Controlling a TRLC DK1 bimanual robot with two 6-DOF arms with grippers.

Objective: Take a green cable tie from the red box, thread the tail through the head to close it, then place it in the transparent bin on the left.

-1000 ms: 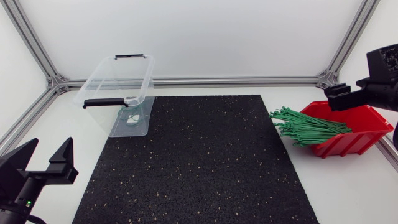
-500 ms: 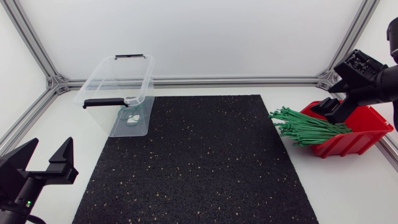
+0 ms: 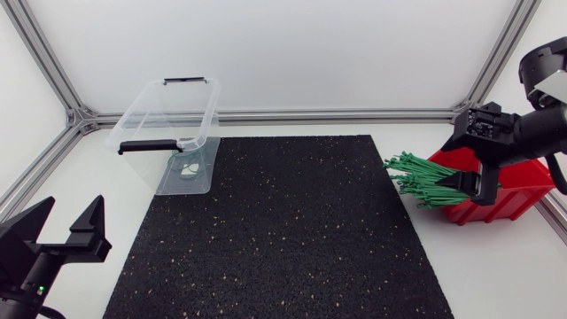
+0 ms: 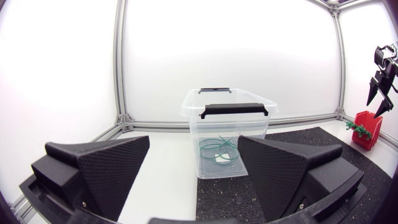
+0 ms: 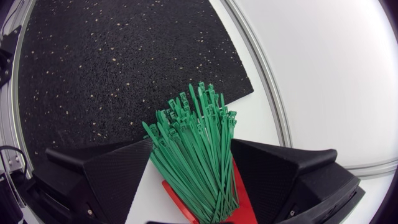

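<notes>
Head view: the white worktop (image 3: 89, 177) is being covered by a black speckled mat (image 3: 283, 230). Green cable ties (image 3: 430, 182) are being held in the red box (image 3: 509, 199), long axes toward the mat, heads fanning past its rim, under the wide-spread right gripper (image 3: 474, 184). Left wrist view: looped ties (image 4: 217, 149) are being contained in the transparent bin (image 4: 227, 121), beyond the wide, empty left gripper (image 4: 194, 142). Right wrist view: the bundle is being straddled by the fingers (image 5: 112, 174).

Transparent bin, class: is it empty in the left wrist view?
No, looped green cable ties lie on the floor of the transparent bin.
</notes>
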